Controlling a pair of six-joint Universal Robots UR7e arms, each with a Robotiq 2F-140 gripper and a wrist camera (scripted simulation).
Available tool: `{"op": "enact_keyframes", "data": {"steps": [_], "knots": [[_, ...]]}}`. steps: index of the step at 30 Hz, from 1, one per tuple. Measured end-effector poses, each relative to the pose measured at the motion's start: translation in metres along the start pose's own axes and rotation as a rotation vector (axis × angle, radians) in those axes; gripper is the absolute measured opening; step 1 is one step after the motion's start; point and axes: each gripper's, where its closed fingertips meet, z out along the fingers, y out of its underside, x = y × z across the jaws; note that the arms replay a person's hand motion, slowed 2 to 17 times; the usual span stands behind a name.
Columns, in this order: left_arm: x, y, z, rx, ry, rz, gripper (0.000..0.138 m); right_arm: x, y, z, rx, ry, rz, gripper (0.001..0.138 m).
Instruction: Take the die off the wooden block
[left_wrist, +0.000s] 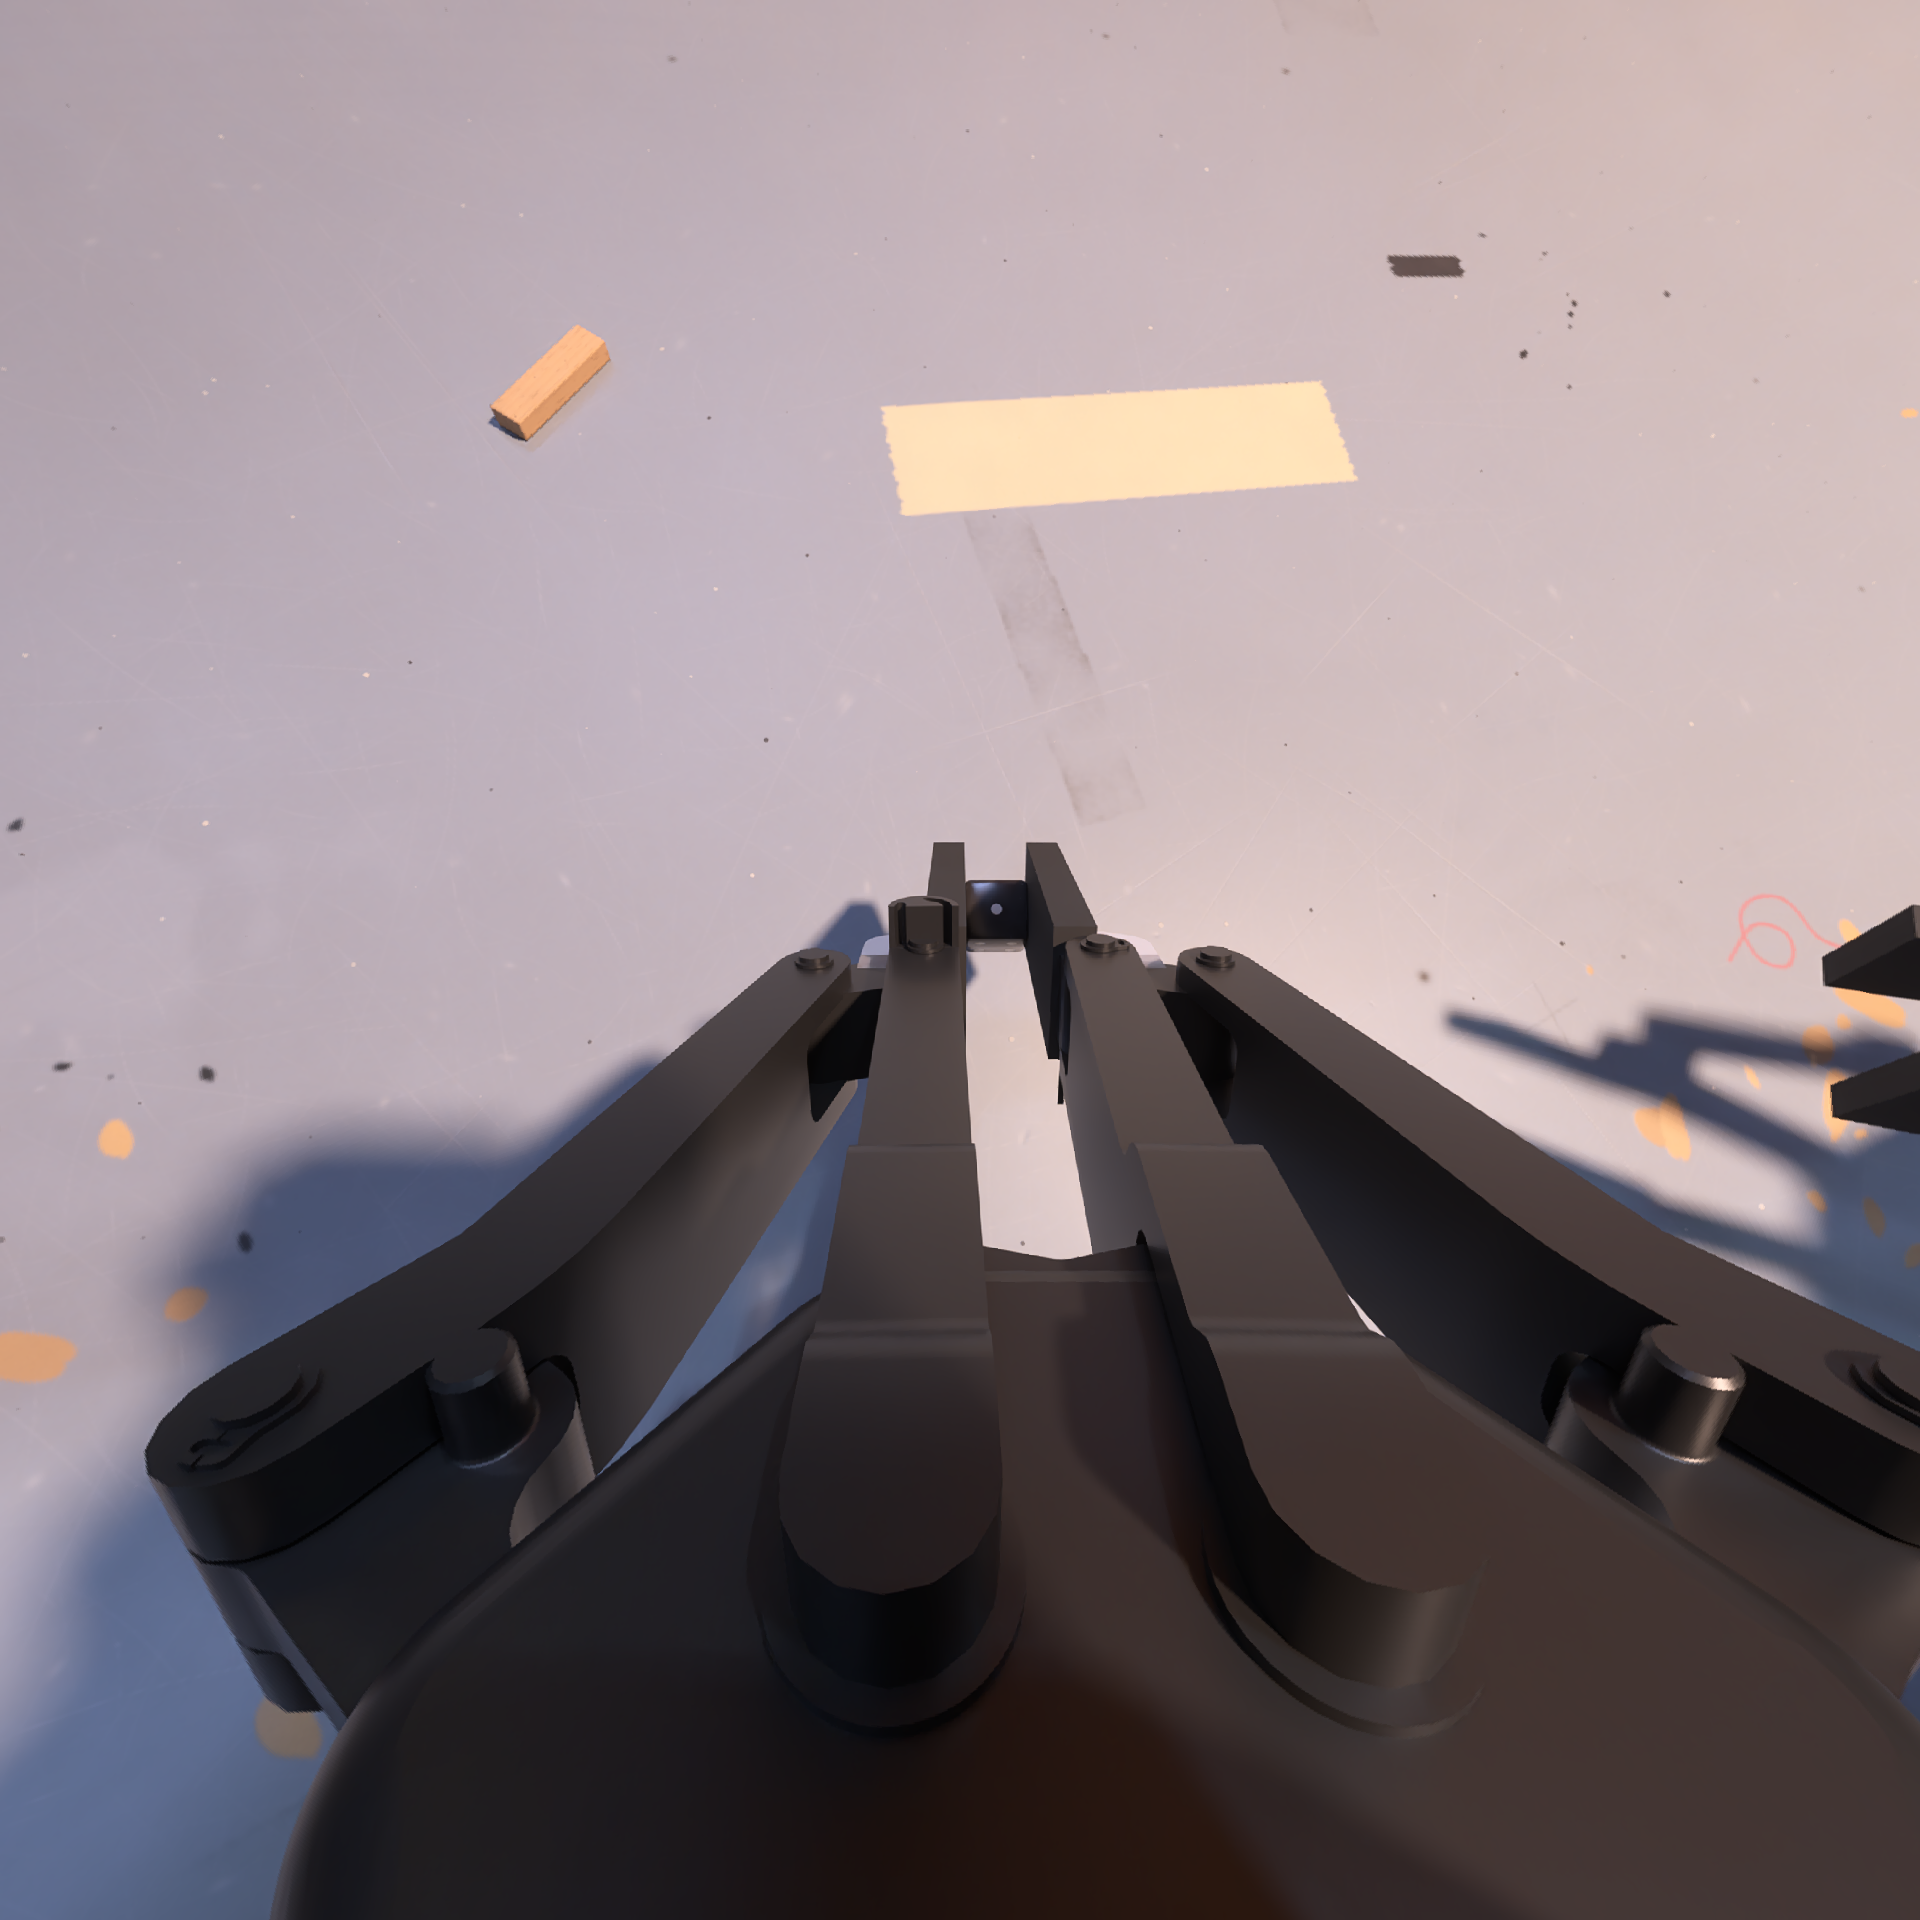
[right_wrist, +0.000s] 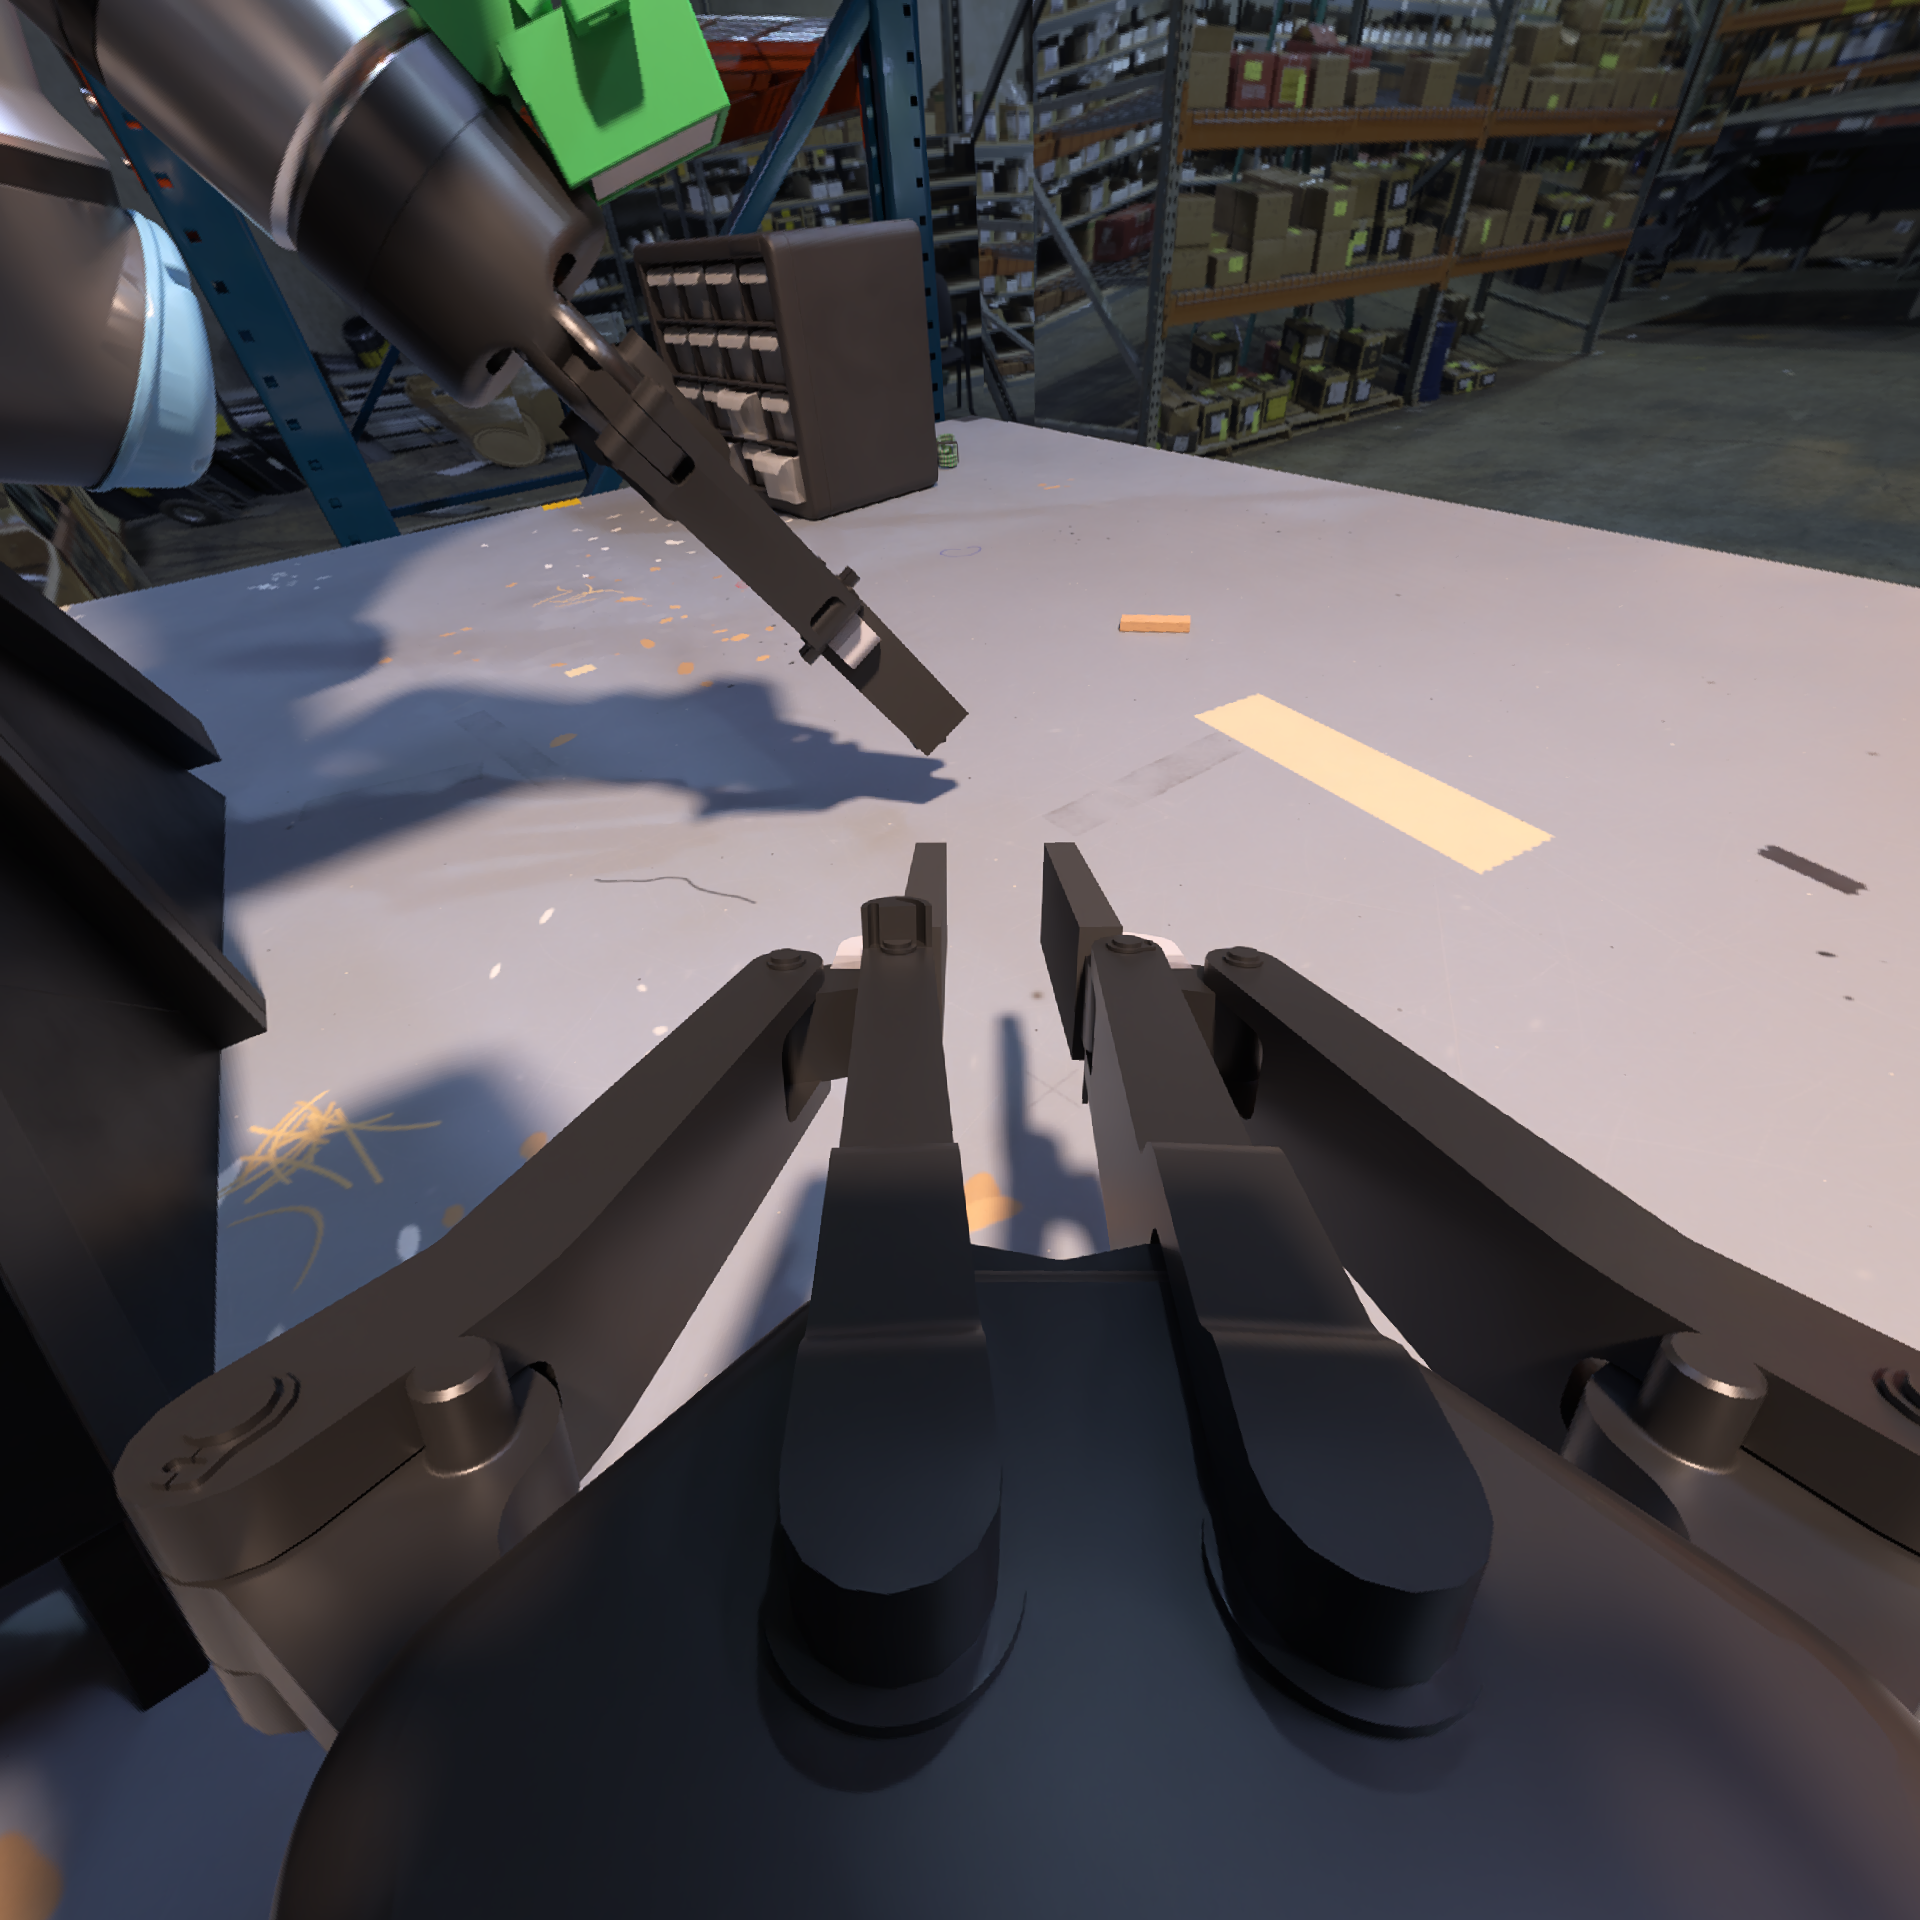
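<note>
Left gripper (left_wrist: 995, 883) clamped on black die (left_wrist: 995, 910) above table (left_wrist: 416, 727); wooden block (left_wrist: 551, 382) bare, well apart; right gripper (right_wrist: 994, 883) parted, empty

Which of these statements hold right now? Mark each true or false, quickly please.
1. The left gripper is shut on the die. True.
2. The die sits on the wooden block. False: the block lies bare on the table, apart from the die.
3. The right gripper holds the block. False: its fingers have nothing between them.
4. A pale yellow strip of tape lies flat on the table. True.
5. A dark parts cabinet stands at the table's far edge. True.
</note>
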Motion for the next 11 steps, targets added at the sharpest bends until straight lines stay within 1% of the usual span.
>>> {"op": "enact_keyframes", "data": {"steps": [11], "knots": [[0.0098, -0.0039, 0.0088, -0.012, 0.013, -0.003, 0.016, 0.0020, -0.0020, -0.0042, 0.013, 0.001, 0.009, 0.025]]}}
